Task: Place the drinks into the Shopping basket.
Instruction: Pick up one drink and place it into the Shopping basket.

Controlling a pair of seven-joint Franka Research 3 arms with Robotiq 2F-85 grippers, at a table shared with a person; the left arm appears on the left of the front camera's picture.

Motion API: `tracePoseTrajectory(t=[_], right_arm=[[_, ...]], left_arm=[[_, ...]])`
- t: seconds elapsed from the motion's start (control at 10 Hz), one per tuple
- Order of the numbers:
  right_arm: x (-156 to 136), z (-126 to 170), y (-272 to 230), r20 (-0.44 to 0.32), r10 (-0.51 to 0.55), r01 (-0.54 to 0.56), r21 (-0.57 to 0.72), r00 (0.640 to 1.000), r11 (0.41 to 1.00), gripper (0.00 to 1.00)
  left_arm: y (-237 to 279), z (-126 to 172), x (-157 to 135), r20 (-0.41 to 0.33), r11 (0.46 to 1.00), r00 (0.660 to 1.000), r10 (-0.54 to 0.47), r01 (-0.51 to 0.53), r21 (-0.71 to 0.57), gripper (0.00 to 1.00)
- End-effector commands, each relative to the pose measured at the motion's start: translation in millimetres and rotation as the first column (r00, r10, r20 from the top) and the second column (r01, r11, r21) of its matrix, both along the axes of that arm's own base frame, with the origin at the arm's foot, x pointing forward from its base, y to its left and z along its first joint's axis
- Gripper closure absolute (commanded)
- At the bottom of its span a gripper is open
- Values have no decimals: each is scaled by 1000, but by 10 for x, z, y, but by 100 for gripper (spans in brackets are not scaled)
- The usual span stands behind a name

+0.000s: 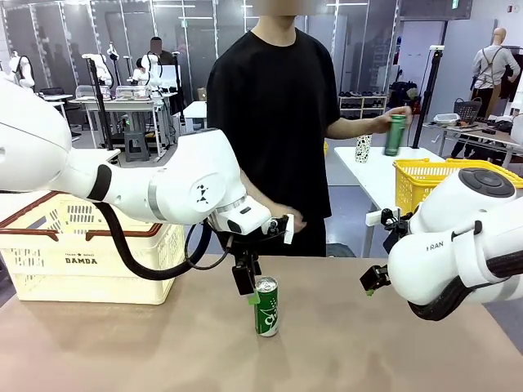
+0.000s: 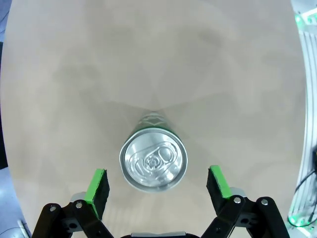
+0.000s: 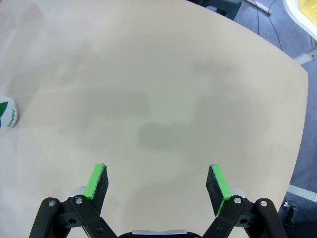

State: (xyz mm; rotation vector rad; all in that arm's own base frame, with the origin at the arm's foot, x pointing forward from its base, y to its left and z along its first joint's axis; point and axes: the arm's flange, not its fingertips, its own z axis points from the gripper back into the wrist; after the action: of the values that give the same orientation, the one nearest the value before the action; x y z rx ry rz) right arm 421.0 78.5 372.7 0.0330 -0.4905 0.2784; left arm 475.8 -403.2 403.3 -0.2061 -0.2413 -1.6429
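Observation:
A green drink can [image 1: 266, 306] stands upright on the table's middle. My left gripper [image 1: 248, 287] hangs straight over it, pointing down, open, its pads apart from the can. In the left wrist view the can's silver top [image 2: 153, 159] lies just ahead of the open left gripper [image 2: 157, 189], with green pads [image 2: 97, 189] on either side. My right gripper [image 1: 373, 282] hovers open at the right, above bare table [image 3: 163, 99] in its own view [image 3: 157, 182]; the can's edge [image 3: 6, 113] shows far left. The Shopping basket [image 1: 82, 253] stands at the left. The person holds another green can [image 1: 395, 135] over the far table.
On the far table stand a spotted tumbler [image 1: 363, 149] and a yellow mesh basket [image 1: 433, 181]. The person's other hand [image 1: 292, 219] hangs near my left wrist. Bare tabletop [image 1: 343, 351] spreads between the can and my right arm.

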Motion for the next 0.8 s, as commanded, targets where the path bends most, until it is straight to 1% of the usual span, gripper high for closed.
tracePoseTrajectory(t=[0.0,0.3,0.7], right_arm=[[-1,-1,-9,0,5,-5,0,1000,1000,0],[-1,-1,-9,0,5,-5,0,1000,1000,0],[-1,-1,-9,0,5,-5,0,1000,1000,0]], left_arm=[[-76,7,39,-27,1000,1000,7,-8,-21,0],[-109,-96,118,-11,1000,1000,20,-20,-4,0],[-137,-210,204,-33,1000,999,27,-27,-4,0]])
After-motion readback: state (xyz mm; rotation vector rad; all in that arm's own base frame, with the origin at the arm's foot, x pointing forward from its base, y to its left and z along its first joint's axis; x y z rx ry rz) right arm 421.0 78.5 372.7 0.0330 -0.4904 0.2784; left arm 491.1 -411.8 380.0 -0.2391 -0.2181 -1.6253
